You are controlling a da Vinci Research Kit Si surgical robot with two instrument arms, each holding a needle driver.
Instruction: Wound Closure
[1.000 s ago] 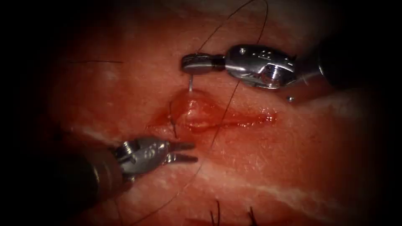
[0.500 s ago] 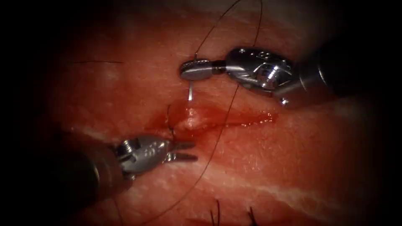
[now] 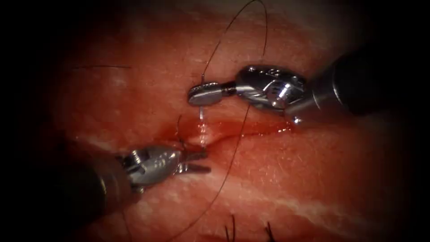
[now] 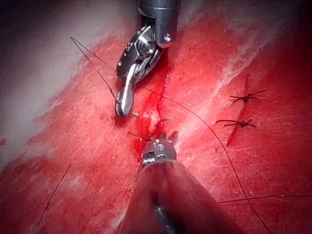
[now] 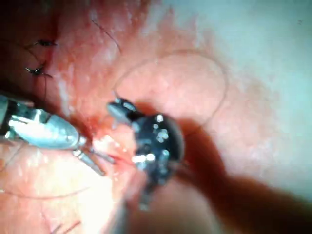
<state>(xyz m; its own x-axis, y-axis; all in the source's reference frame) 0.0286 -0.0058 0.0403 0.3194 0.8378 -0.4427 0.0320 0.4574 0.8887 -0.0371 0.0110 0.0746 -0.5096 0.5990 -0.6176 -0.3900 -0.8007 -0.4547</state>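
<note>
One needle [image 3: 202,120] stands point-down in the cut [image 3: 251,130] of the tissue [image 3: 313,179], its upper end clamped by the right pincer [image 3: 204,93] — thread [image 3: 233,152] trailing; the left pincer [image 3: 197,162] gapes empty just beside.

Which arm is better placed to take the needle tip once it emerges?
Left, probably: the left tool waits open and empty beside the cut, while the right tool grips the needle.
</note>
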